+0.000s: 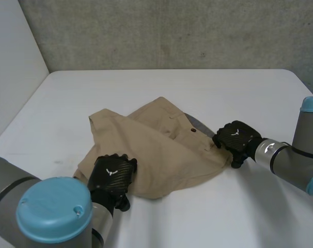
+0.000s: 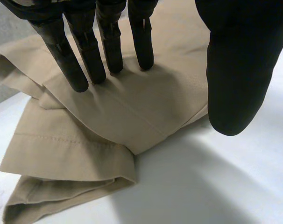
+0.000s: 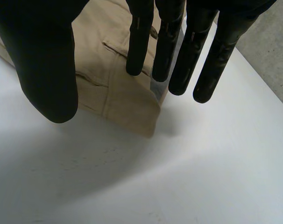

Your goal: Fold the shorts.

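Observation:
Tan shorts [image 1: 156, 150] lie loosely folded in the middle of the white table [image 1: 172, 88], with a button and pocket slit showing near their right side. My left hand [image 1: 111, 174] rests on the shorts' near left edge. In the left wrist view its straight fingers [image 2: 85, 56] press down on the cloth [image 2: 132, 112] while the thumb [image 2: 235, 70] hangs apart over the table. My right hand [image 1: 236, 137] is at the shorts' right corner. Its fingers [image 3: 167, 46] reach straight over the waistband corner [image 3: 127, 105], thumb [image 3: 43, 60] spread wide, gripping nothing.
A grey concrete wall [image 1: 172, 31] stands behind the table, and a pale wall [image 1: 12, 62] runs along its left side. Bare table surface lies in front of the shorts [image 1: 208, 217] and behind them.

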